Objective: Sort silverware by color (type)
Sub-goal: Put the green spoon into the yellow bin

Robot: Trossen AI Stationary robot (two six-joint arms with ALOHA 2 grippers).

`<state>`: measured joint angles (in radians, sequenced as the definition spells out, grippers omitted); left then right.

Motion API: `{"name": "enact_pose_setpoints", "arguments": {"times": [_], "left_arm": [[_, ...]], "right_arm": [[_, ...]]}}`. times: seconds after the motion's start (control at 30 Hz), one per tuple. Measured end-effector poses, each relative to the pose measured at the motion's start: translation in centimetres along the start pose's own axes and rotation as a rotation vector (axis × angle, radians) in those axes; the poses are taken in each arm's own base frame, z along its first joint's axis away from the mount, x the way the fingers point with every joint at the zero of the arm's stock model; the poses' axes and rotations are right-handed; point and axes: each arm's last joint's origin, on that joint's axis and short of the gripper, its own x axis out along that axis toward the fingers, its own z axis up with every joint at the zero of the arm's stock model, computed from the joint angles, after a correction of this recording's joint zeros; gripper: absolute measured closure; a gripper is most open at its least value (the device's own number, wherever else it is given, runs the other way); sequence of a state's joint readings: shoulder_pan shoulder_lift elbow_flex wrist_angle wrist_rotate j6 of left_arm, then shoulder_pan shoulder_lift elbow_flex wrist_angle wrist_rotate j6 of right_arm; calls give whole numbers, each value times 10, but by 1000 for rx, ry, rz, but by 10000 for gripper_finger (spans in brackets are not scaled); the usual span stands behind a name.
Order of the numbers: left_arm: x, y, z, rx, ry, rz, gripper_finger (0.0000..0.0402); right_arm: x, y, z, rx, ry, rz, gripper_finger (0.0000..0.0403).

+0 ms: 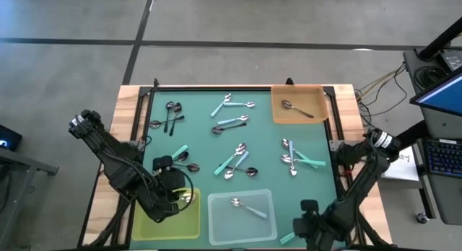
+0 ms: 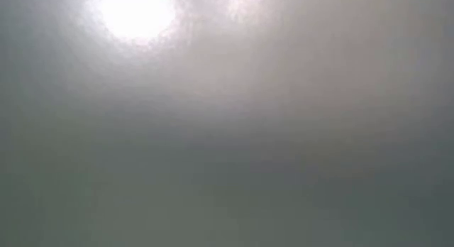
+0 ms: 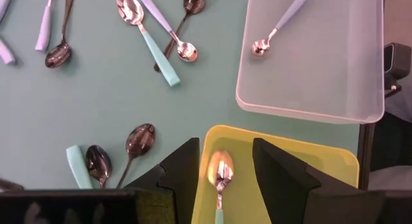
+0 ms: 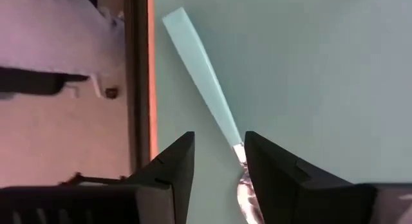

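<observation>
Spoons with teal, light blue or black handles lie scattered on the green mat. My left gripper hangs open over the yellow tray. A teal-handled spoon lies on the tray between its fingers, which stand apart from it. My right gripper is open above another teal-handled spoon that lies flat on the mat by the near right edge. That spoon's neck runs just beside one fingertip. The low view shows only grey haze.
A clear tray at the near middle holds a light-blue-handled spoon. An orange tray at the far right holds a dark-handled spoon. The mat's black frame runs close beside my right gripper.
</observation>
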<state>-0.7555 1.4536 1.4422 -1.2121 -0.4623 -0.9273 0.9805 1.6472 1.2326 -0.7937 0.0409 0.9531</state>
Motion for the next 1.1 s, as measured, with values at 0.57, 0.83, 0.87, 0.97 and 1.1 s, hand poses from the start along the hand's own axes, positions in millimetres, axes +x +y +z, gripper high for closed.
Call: {"name": "enact_pose_setpoints", "arguments": {"times": [0.57,0.83,0.87,0.97,1.1], "left_arm": [[0,1,1,3,0,3,272],[0,1,3,-6,-63,40,272],[0,1,3,-6,-66,43,272],[1,2,3,-6,-70,46,272],[1,2,5,-9,-111,71,272]], "right_arm": [[62,1,-5,-243,113,-66,275],[79,-10,3,19,155,-129,301],[78,-11,4,46,157,-133,312],[72,-15,6,109,164,-142,359],[60,-26,7,155,200,-194,375]]}}
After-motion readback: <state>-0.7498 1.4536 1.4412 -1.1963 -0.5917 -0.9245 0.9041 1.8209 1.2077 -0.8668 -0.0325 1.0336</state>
